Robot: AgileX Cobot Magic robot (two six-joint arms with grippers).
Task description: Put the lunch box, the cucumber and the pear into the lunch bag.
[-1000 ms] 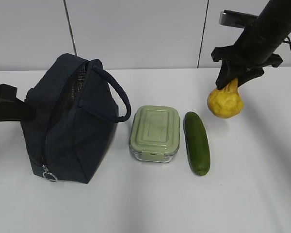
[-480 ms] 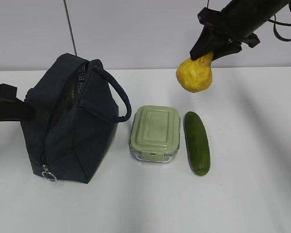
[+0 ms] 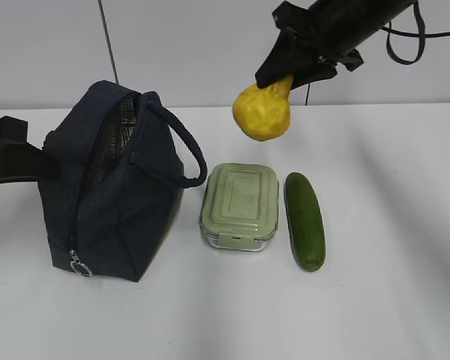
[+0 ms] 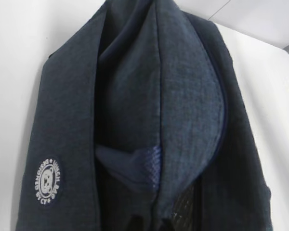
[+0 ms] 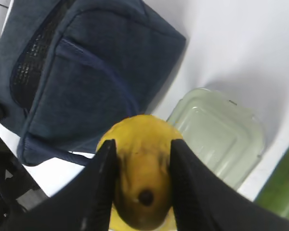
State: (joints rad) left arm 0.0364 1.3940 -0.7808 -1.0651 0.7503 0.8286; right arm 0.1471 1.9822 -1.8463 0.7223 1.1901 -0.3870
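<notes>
My right gripper (image 3: 281, 81) is shut on the narrow neck of the yellow pear (image 3: 262, 112), which hangs in the air above the lunch box. In the right wrist view the two black fingers clamp the pear (image 5: 142, 159) from both sides. The dark navy lunch bag (image 3: 112, 195) stands at the left with its zipper open at the top. My left gripper (image 3: 37, 161) sits against the bag's left edge, shut on its fabric (image 4: 183, 96). The sage-lidded lunch box (image 3: 240, 204) and the dark green cucumber (image 3: 305, 220) lie side by side on the white table.
The bag's padded loop handle (image 3: 184, 150) arches out toward the lunch box. Its silver zipper pull (image 3: 79, 266) hangs at the front lower corner. A grey wall runs close behind the table.
My right gripper has carried the pear up and leftward, from beyond the cucumber to above the lunch box. The bag's top has shifted slightly right with the left arm.
</notes>
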